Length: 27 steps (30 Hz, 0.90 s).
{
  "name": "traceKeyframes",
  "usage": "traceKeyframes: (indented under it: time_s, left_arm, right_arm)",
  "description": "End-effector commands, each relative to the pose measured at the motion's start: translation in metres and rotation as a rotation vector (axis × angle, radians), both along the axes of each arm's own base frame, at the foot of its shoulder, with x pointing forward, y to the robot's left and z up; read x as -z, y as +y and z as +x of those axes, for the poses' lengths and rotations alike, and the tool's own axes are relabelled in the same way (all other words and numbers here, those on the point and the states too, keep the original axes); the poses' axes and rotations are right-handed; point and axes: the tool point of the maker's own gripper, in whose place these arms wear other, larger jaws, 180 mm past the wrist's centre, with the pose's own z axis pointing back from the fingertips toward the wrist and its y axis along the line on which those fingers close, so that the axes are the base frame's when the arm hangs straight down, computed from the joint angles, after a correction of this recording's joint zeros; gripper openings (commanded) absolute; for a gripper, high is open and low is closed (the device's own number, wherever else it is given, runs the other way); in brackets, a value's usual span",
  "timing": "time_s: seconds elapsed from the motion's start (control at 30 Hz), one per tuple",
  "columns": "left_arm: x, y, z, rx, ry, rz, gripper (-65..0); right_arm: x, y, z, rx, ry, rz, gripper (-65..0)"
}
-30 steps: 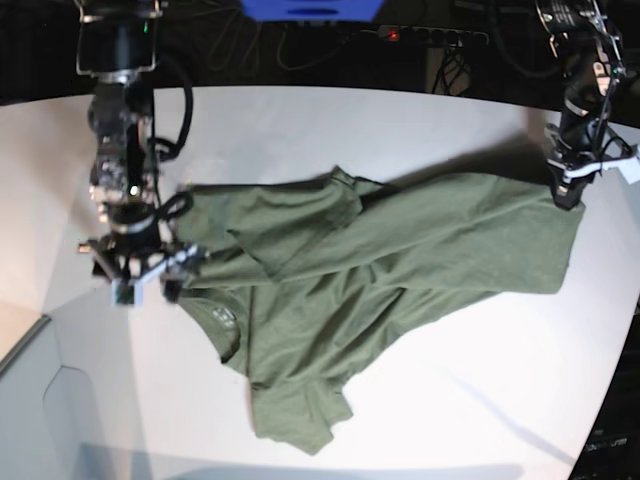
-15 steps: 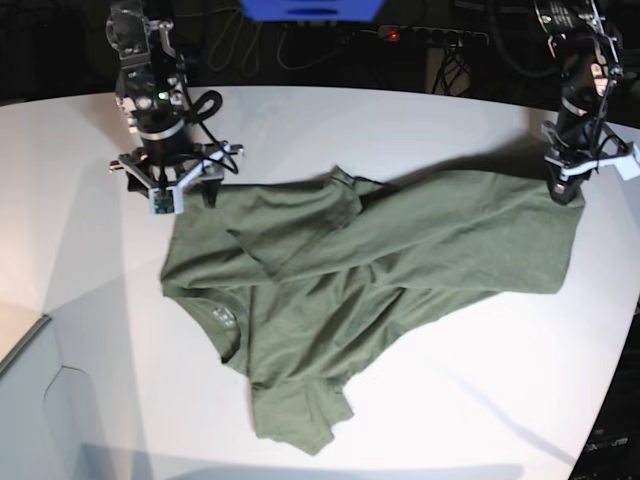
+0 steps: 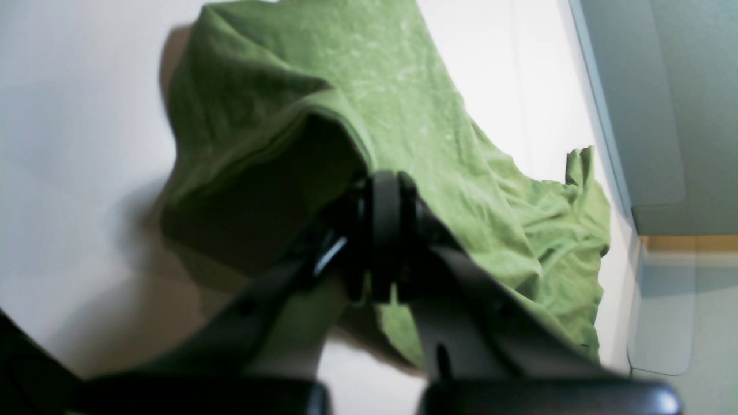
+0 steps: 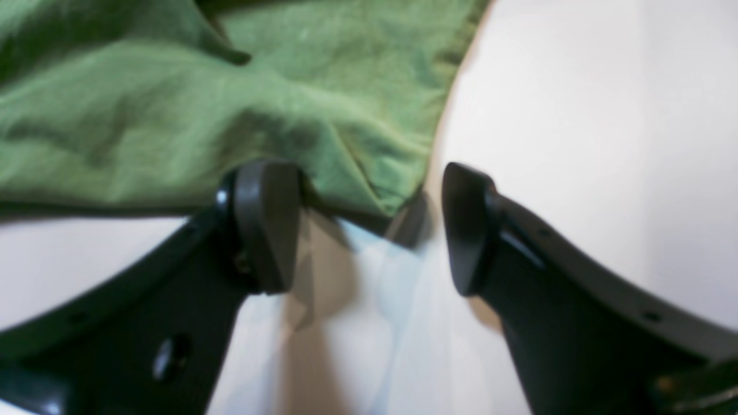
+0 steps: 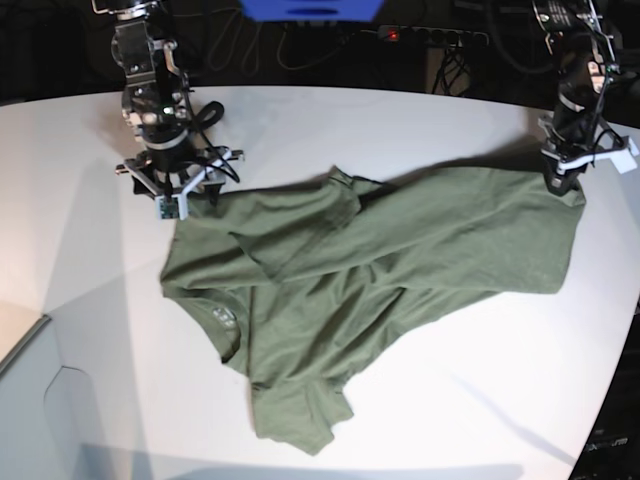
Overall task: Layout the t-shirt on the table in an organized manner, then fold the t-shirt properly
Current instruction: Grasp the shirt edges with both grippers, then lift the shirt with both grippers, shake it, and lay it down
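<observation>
Near the far left edge of the big white table [image 5: 330,115], the right gripper [image 5: 177,190] has swung up from the collar side, fingers spread over a corner of the wrinkled olive-green cotton t-shirt [image 5: 370,270], not yet gripping, while the left gripper [image 5: 562,180] stays clenched on the far-right corner, so spreading is underway.

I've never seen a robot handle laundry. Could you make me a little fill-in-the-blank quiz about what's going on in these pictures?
1. The t-shirt lying on the table is olive-____ in colour.
2. The left gripper is ____ on a corner of the t-shirt.
3. The right gripper has its jaws ____, with nothing held between them.
4. The shirt still lies ____, not yet folded.

Missing words: green; shut; open; crumpled
</observation>
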Motion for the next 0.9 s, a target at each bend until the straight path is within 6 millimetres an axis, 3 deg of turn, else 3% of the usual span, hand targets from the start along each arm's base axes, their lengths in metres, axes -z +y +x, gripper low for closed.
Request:
traceKeyframes:
  time_s: [0.0, 0.1, 0.23, 0.33, 0.43, 0.57, 0.7, 0.87]
  left_arm:
    - [-0.013, 0.006, 0.006, 0.000, -0.043, 0.022, -65.0]
    - [-0.013, 0.006, 0.007, -0.001, -0.044, 0.024, -65.0]
    - [-0.016, 0.006, 0.015, -0.004, -0.062, 0.020, -65.0]
    - [-0.018, 0.007, 0.023, -0.006, -0.075, 0.013, -65.0]
    - [-0.026, 0.011, 0.035, 0.002, -0.096, 0.031, -65.0]
    - [-0.040, -0.004, 0.071, 0.097, -0.119, 0.105, -65.0]
    - [-0.058, -0.023, 0.127, 0.170, -0.162, 0.161, -65.0]
    - [-0.119, -0.048, 0.204, 0.253, -0.281, 0.267, -65.0]
  right_arm:
    - [-0.011, 0.009, 0.011, -0.044, -0.046, 0.015, -32.7]
    - [-0.015, 0.031, 0.015, -0.154, -0.049, 0.065, -46.5]
    - [-0.017, 0.033, 0.018, -0.162, -0.054, 0.070, -65.0]
    - [-0.023, 0.031, 0.021, -0.158, -0.074, 0.070, -65.0]
    - [-0.044, 0.031, 0.030, -0.163, -0.135, 0.067, -65.0]
    - [-0.080, 0.015, 0.046, -0.118, -0.235, 0.053, -65.0]
    - [-0.112, 0.000, 0.072, -0.066, -0.327, 0.048, -65.0]
    - [-0.169, -0.021, 0.122, -0.021, -0.478, 0.029, -65.0]
